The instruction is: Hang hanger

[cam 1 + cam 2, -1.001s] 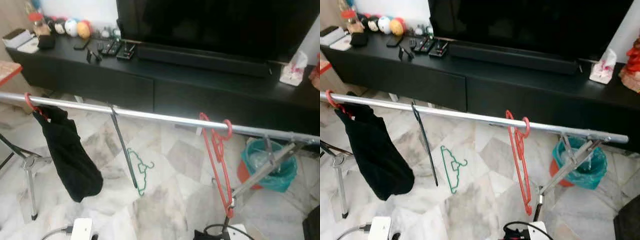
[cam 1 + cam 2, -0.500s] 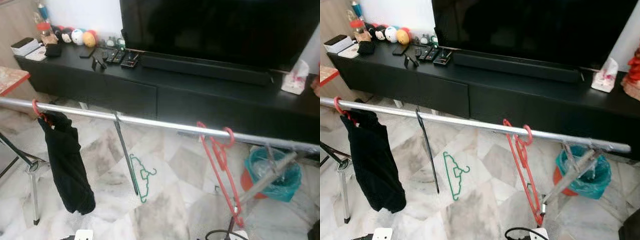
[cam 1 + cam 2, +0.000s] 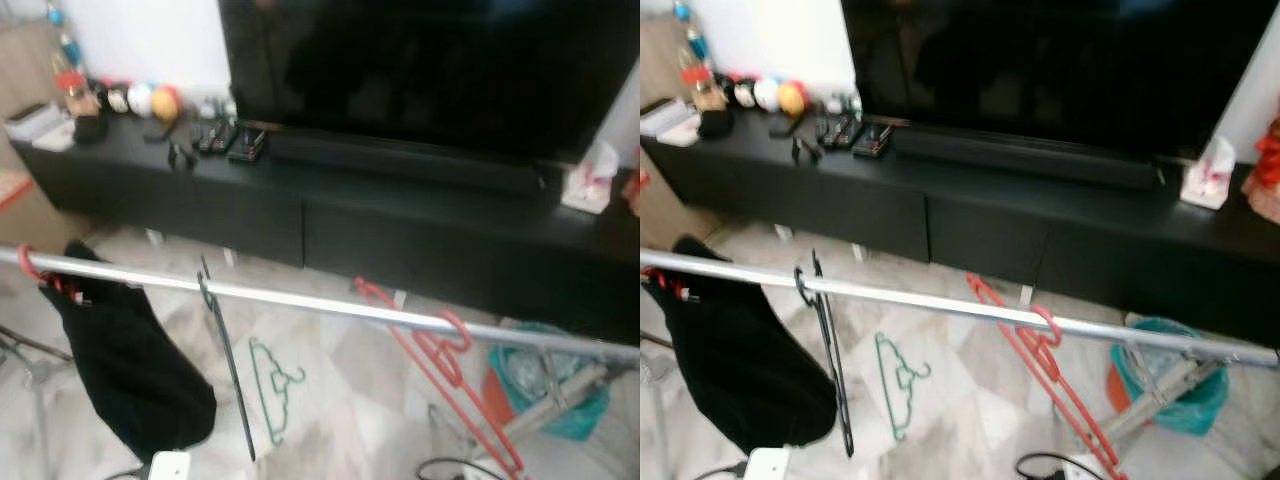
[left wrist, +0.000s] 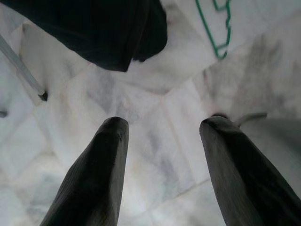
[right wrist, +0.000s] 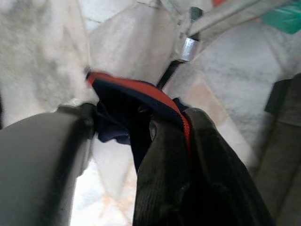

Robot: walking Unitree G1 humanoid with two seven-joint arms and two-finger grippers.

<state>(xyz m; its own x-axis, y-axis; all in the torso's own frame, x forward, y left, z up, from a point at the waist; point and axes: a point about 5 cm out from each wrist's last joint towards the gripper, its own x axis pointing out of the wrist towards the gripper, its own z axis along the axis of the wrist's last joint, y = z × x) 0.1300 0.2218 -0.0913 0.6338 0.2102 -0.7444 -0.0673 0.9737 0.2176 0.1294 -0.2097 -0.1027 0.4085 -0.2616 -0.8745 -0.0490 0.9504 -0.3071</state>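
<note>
Right gripper (image 5: 141, 141) clamps a dark garment with red trim (image 5: 136, 101). Left gripper (image 4: 162, 155) open over marble floor (image 4: 155, 122). Head views: rail (image 3: 300, 298) holds black cloth (image 3: 125, 375) at 8 o'clock, black hanger (image 3: 225, 370), red hanger (image 3: 440, 385) at 4. Green hanger (image 3: 272, 385) lies on floor. TV cabinet (image 3: 330, 205) behind at 12.

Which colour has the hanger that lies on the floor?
Green hanger; the right eye view shows it best.
</note>
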